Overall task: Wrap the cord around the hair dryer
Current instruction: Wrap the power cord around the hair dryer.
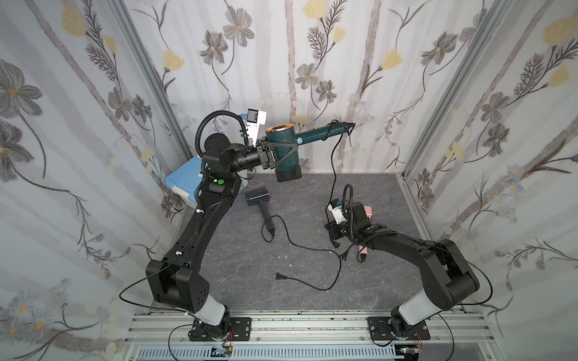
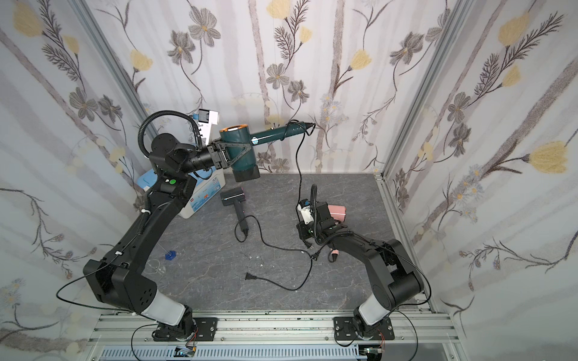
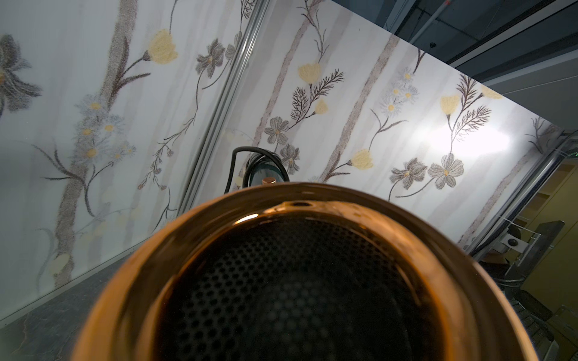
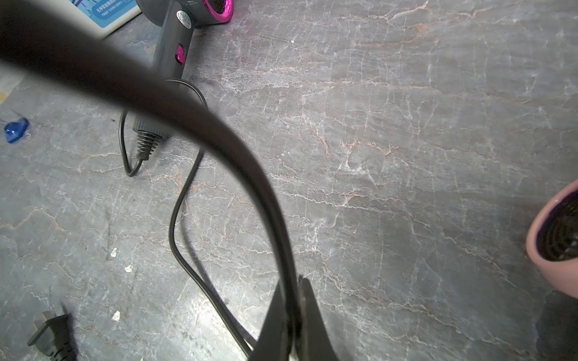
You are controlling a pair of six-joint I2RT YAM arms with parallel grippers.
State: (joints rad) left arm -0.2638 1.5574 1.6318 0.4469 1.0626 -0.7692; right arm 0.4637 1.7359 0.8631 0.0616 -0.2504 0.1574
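Step in hand: winding, early on by my judgement. Your left gripper [image 1: 283, 154] is clamped across the barrel of the teal hair dryer [image 1: 281, 137] and holds it in the air above the far left of the tabletop [image 1: 306, 212], clear of the surface. Orientation: barrel roughly upright, copper intake grille up, black nozzle down. The handle [image 1: 319, 132], the long axis for winding, sticks out to the right toward the far wall. The cord [image 1: 334, 162] leaves the handle's tip, where a loop shows around it, and drops to your right gripper [image 4: 295, 315], low at the right. That gripper's jaws are pressed together on the cord, and the right wrist view shows it pinched between them. Most of the cord looks unwound. The next move calls for you to carry the pinched cord up and round the handle under light tension, without pulling the loop off the tip. Steer clear of the grey dryer [image 1: 258, 197] and the pink dryer [image 1: 367, 212] lying on the tabletop.
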